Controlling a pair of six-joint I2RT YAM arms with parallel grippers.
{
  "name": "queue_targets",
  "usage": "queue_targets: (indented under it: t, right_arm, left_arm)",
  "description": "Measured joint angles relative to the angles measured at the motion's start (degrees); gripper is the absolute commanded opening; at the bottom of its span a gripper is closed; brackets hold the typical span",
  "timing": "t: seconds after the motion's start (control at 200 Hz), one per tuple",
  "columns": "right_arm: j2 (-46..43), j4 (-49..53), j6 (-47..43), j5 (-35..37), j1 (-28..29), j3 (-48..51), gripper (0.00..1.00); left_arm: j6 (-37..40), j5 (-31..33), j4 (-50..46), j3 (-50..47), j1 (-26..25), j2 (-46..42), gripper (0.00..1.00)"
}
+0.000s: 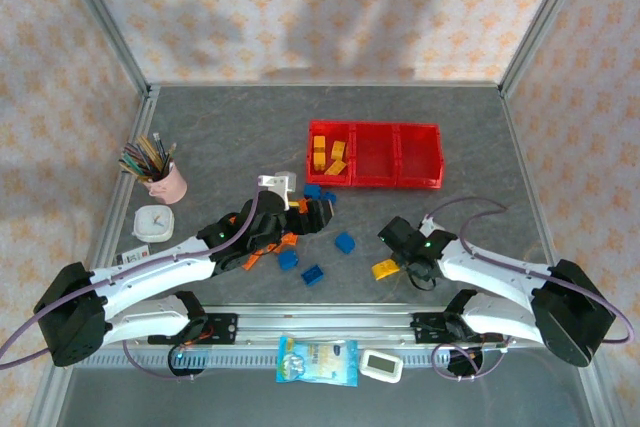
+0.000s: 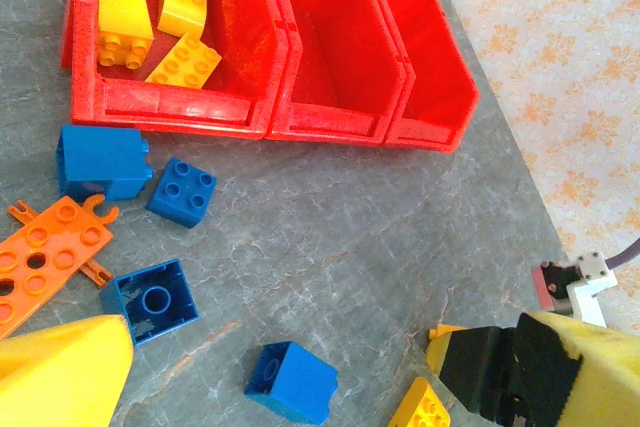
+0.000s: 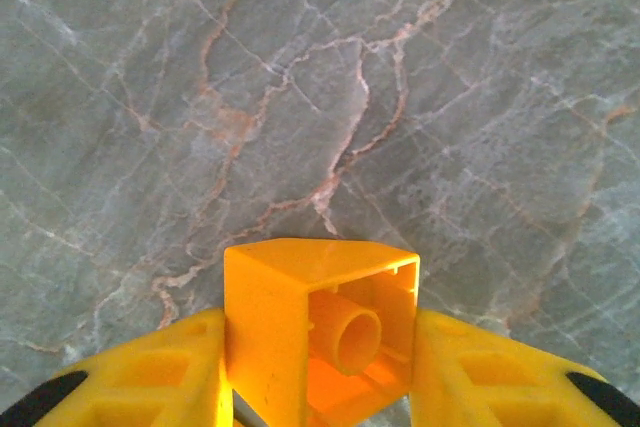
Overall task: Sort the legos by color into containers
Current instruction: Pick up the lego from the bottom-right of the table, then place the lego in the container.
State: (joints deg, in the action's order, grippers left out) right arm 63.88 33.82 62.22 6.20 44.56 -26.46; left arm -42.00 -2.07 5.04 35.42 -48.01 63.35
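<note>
Currently: grasp step. Right gripper point(image 3: 320, 352) clamped on small yellow plastic brick point(image 3: 300, 317), low over grey table point(image 3: 320, 97). Next: lift, carry to leftmost of 3 red plastic bins point(image 1: 311, 155), release. Left gripper point(image 2: 280, 332) agape, empty.

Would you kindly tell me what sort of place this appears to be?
Probably a robot lab test cell: a stone-patterned table fenced by aluminium posts and wallpapered panels, the left arm and right arm bolted to a rail at its near edge, and legos staged beside red bins.
</note>
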Motion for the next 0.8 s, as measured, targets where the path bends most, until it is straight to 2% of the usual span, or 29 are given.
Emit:
queue_targets:
  t: [0.25, 0.505, 0.641, 0.801]
  right_arm:
    - [0.02, -0.9, -1.95, 1.07, 0.0, -3.45, 0.4]
    - [0.94, -0.9, -7.61, 3.06, -0.11, -12.09, 0.42]
    - [5.95, -2.27, -12.83, 3.06, -0.72, -19.56, 0.42]
    - [15.37, -5.64, -19.98, 3.06, -1.44, -29.86, 0.43]
  left_arm:
    - [0.02, 0.17, -0.2, 0.0, 0.0, -0.02, 0.99]
    - [0.11, 3.65, -2.05, 0.02, 0.0, -2.49, 0.99]
    - [0.5, 5.49, -3.5, 0.11, 1.11, -4.59, 0.99]
    - [0.63, 6.4, -5.79, 0.11, 4.81, -6.99, 0.99]
